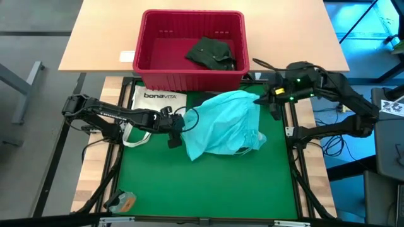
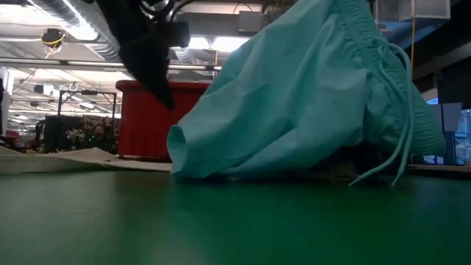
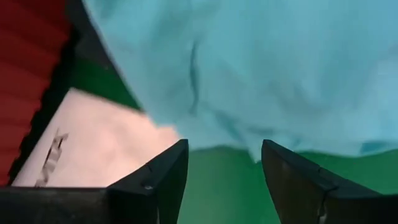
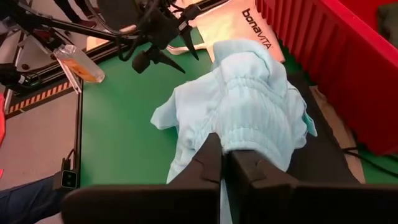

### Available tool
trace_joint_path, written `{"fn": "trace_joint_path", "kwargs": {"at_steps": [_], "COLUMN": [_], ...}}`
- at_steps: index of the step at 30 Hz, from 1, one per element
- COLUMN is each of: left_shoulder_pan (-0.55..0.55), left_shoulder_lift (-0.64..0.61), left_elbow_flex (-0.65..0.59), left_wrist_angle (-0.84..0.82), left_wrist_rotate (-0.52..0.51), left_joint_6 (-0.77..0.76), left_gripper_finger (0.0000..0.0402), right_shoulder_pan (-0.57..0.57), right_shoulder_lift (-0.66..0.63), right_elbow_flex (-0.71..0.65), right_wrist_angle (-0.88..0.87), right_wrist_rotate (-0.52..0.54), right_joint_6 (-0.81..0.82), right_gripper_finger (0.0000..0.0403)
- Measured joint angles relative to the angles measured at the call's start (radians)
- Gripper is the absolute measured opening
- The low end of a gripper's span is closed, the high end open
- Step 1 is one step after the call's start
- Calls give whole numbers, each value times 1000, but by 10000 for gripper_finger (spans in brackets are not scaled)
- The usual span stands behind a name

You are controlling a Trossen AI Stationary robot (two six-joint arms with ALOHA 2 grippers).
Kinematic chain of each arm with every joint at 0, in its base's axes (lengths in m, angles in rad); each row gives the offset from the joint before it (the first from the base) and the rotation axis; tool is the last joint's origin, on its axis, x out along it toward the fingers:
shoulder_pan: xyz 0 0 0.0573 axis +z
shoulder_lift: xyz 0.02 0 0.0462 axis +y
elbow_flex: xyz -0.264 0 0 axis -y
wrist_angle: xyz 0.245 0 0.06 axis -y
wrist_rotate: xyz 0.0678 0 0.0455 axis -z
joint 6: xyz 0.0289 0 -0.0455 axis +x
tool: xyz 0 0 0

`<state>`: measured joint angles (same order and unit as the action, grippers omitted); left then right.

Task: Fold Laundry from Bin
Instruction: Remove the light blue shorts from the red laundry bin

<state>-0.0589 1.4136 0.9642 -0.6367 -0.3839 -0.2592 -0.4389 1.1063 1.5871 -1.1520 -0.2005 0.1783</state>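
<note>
On the green mat point(image 1: 208, 183) covering the near part of the tabletop, a light turquoise garment point(image 1: 224, 123) sits in a loose heap, one side lifted into a peak. The right gripper point(image 4: 225, 163) holds that peak: its fingers are clamped together on the gathered elastic waistband, with drawstrings point(image 2: 397, 118) trailing down the side in the low view. The left gripper point(image 1: 175, 128) hangs just beside the opposite edge of the heap, fingers point(image 3: 163, 177) apart and gripping nothing, cloth hem close ahead of them.

The garment looks thin, light and limp; it will likely sag and bunch wherever it is unsupported, and its smooth weave may slip from a shallow pinch. A firm hold on the thicker waistband or a seamed hem corner seems the safer choice, with the second hold well apart from the first so the cloth can be spread flat.

Behind the heap lies a white tote bag point(image 1: 158, 101), partly under the left arm. Farther back stands the red bin point(image 1: 189, 75), holding a dark green garment point(image 1: 211, 52) still to be folded.
</note>
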Motion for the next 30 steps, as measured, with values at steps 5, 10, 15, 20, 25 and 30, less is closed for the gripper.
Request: {"fn": "trace_joint_path", "kwargs": {"at_steps": [5,10,15,20,25,30], "left_shoulder_pan": [3,20,43,70,93,127], "left_shoulder_lift": [9,68,129,170,176,175], "left_elbow_flex": [0,0,0,0,0,0], "left_wrist_angle": [84,116,144,181,250,323], "left_wrist_rotate": [-18,-63,-108,-139,-197,-194], "left_joint_6": [30,34,34,34,33,66], "left_gripper_finger": [192,191,190,190,190,190], "right_shoulder_pan": [0,0,0,0,0,0], "right_shoulder_lift": [-3,-2,-1,-1,-1,-1], "right_elbow_flex": [0,0,0,0,0,0], "right_wrist_angle": [-21,-29,-30,-30,-31,-34], "right_wrist_rotate": [1,2,2,2,2,2], "right_joint_6": [0,0,0,0,0,0], "right_gripper_finger": [2,2,2,2,3,3]}}
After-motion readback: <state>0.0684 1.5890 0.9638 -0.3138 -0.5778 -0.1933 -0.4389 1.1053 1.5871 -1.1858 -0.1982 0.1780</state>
